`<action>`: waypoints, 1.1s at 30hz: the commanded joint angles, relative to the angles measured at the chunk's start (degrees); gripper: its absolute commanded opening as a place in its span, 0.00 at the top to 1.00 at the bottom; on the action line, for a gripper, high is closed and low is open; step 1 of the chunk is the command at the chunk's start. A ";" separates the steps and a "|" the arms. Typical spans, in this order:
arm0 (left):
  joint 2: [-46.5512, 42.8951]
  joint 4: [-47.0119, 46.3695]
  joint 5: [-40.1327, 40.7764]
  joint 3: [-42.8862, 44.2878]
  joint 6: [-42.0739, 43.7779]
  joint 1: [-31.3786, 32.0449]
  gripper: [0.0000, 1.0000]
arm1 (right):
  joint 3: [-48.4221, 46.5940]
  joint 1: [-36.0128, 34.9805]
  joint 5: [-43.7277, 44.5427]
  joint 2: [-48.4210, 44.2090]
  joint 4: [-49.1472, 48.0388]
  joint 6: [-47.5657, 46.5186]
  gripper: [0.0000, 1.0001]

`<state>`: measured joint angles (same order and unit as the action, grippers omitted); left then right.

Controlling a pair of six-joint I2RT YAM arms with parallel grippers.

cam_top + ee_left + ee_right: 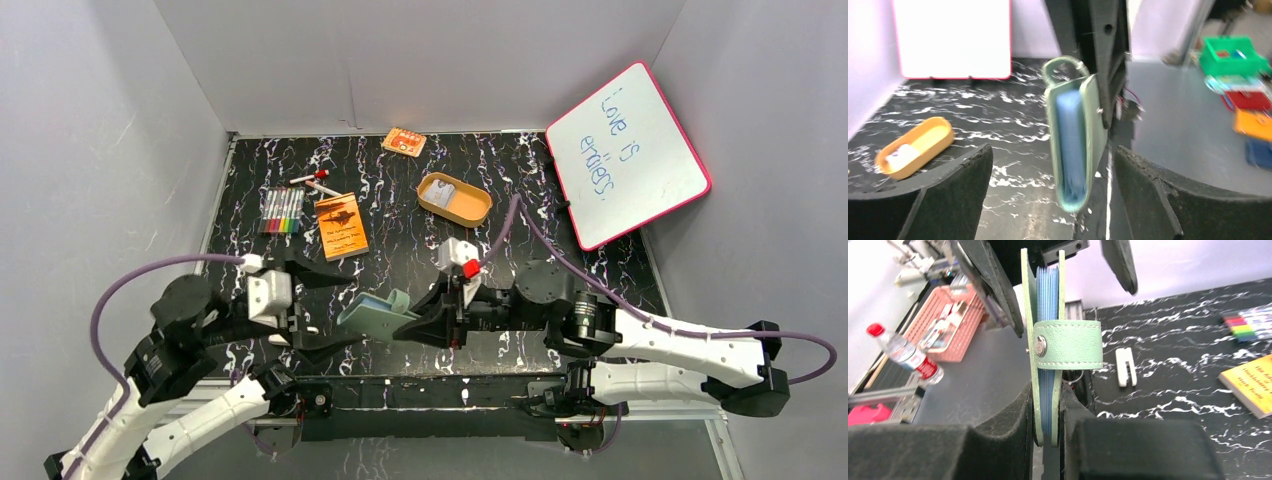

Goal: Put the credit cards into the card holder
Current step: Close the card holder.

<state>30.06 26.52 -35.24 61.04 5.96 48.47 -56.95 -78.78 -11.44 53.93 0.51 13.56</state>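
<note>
My right gripper [418, 322] is shut on the sage-green card holder [378, 312] and holds it on edge above the table's near middle. In the right wrist view the card holder [1048, 315] is folded, its snap tab [1068, 344] lies across the opening, and bluish pockets show between the covers; the gripper [1047, 410] pinches its lower end. My left gripper [335, 310] is open, its fingers on either side of the card holder [1075, 145] without touching it. A pale credit card [443, 190] lies in the tan tray, and it also shows in the left wrist view [900, 154].
The tan oval tray [470, 208] sits at the back middle. An orange booklet [341, 225], a row of markers [281, 210] and a red-capped marker [310, 178] lie at the back left. An orange patterned packet [404, 141] lies at the back wall. A whiteboard [625, 155] leans at the right.
</note>
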 commanded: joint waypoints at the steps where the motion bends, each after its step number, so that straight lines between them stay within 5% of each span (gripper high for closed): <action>1: -9.74 -17.81 19.52 -8.57 -13.73 -0.04 0.12 | 3.60 -0.01 8.50 -3.94 -19.58 0.50 1.00; 8: -13.30 -34.30 31.47 -19.68 -39.75 -0.03 0.11 | 8.54 -0.05 16.89 -2.20 -36.16 1.17 1.00; 13: -8.69 -44.95 30.66 -22.63 -50.79 -0.04 0.12 | 9.71 -0.05 20.81 -1.17 -41.39 2.60 1.00; 25: 2.81 -63.18 17.66 -23.00 -56.76 0.03 0.36 | 12.22 -0.05 25.23 -1.89 -44.88 4.63 1.00; 33: 2.73 -66.32 16.88 -24.41 -56.05 -0.04 0.65 | 13.00 -0.05 26.62 -2.30 -45.07 5.11 1.00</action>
<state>33.54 -33.87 -16.67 36.67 -50.54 48.47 -43.44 -78.76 13.39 53.08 -39.24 18.31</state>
